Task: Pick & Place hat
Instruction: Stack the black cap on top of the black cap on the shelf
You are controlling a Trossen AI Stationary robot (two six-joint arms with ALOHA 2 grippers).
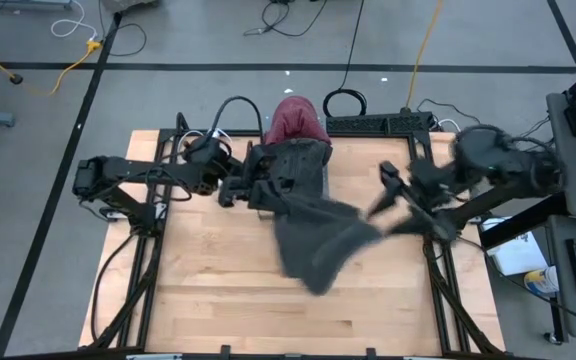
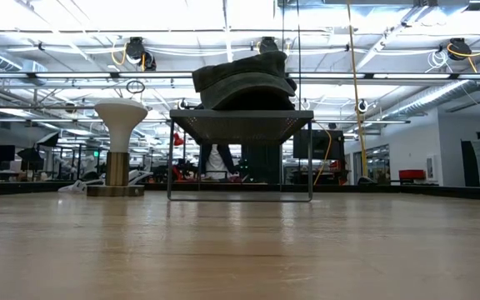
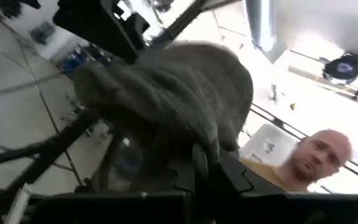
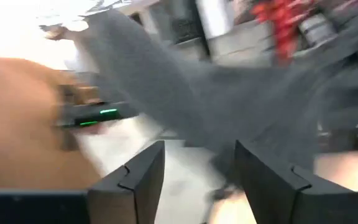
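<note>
A dark grey knitted hat (image 1: pixel 313 235) hangs spread out over the middle of the table, between my two grippers. My left gripper (image 1: pixel 246 190) reaches in from the table's left and is shut on the hat's left end. In the left wrist view the hat (image 3: pixel 166 93) bulges just beyond the fingers. My right gripper (image 1: pixel 383 198) stands open just right of the hat's right end. In the right wrist view its gripper (image 4: pixel 197 180) is open, with the grey hat (image 4: pixel 216 106) blurred ahead of it. My left gripper pinches a bunched edge of the grey hat (image 3: pixel 199 155) between its two fingers, coming roughly level from the table's left side. The rest of the hat spreads away from the fingers toward the right gripper. No part of it shows on the tabletop in the low view.
A wire rack (image 2: pixel 240 125) stands at the table's far edge with a pile of dark hats (image 2: pixel 244 79) on it and a red hat (image 1: pixel 298 120) behind. A white stand (image 2: pixel 121 117) is far left. A person (image 3: pixel 319 155) shows beyond the table.
</note>
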